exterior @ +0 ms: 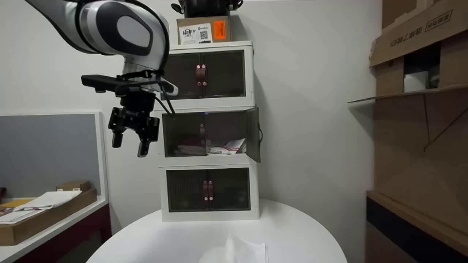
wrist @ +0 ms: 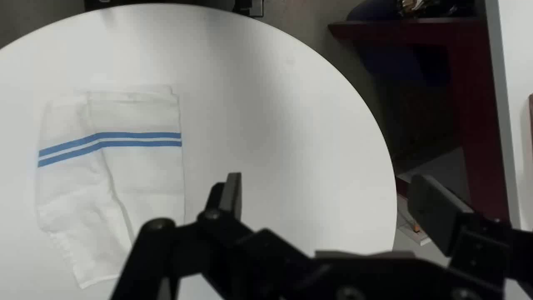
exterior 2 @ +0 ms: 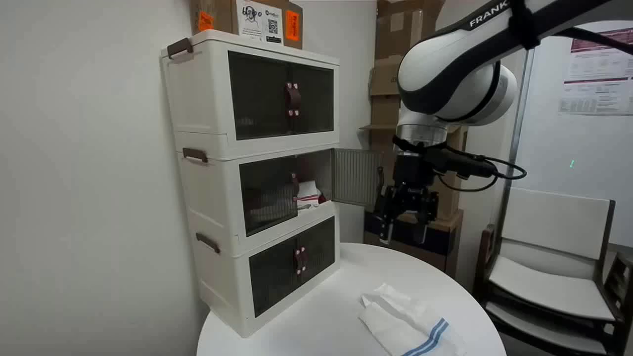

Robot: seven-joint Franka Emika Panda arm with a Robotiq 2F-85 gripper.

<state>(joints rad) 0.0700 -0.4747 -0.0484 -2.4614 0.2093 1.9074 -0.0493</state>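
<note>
My gripper [exterior: 130,147] is open and empty, pointing down high above the white round table [exterior: 299,226]. It also shows in an exterior view [exterior 2: 403,235] and in the wrist view [wrist: 332,189], with nothing between its fingers. A white towel with blue stripes [exterior 2: 395,321] lies folded and wrinkled on the table. It shows in the wrist view [wrist: 145,175], left of the fingers and well below them. Three stacked white cabinets [exterior: 210,215] stand at the table's back. The middle one's right door [exterior 2: 357,175] is swung open, with folded cloths [exterior 2: 307,193] inside. Its left door is shut.
A cardboard box [exterior: 204,31] with a black pot [exterior: 206,8] sits on top of the cabinets. Cardboard boxes [exterior: 420,138] stand to one side. A side desk [exterior: 98,202] holds papers and a flat box. Chairs [exterior 2: 549,282] stand beyond the table.
</note>
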